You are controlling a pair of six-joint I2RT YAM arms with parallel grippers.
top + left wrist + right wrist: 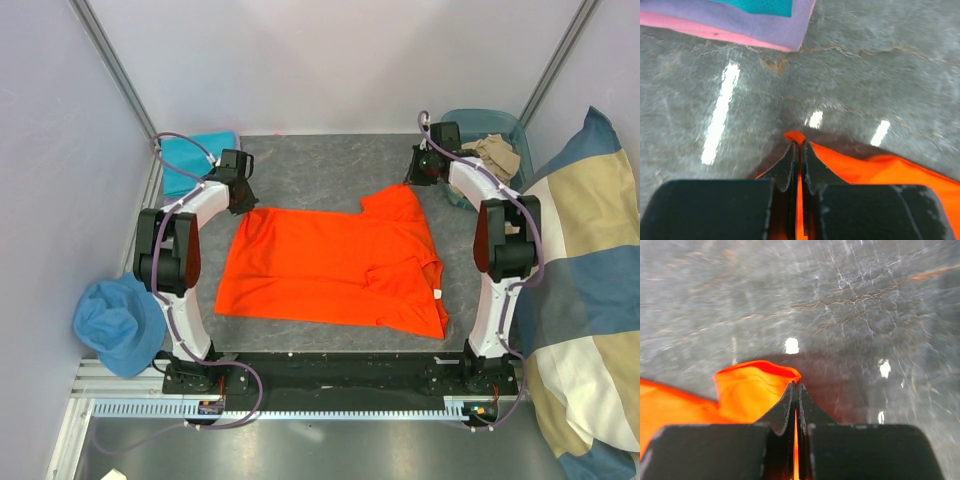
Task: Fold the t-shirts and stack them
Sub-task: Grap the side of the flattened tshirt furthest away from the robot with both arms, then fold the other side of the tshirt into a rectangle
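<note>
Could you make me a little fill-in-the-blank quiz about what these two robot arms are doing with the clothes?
1. The t-shirt spread on the table is bright ____.
2. The left gripper and the right gripper are each (open or shut) ____ on its far edge.
3. The folded stack at the far left has a ____ shirt on top.
4. In the bin at the far right lies a crumpled ____ shirt.

Missing words: orange; shut; teal; beige.

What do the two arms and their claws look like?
The left arm and right arm have white curved links, black joints and a lilac cable each. The left claw and right claw each have two black tapering fingers.
</note>
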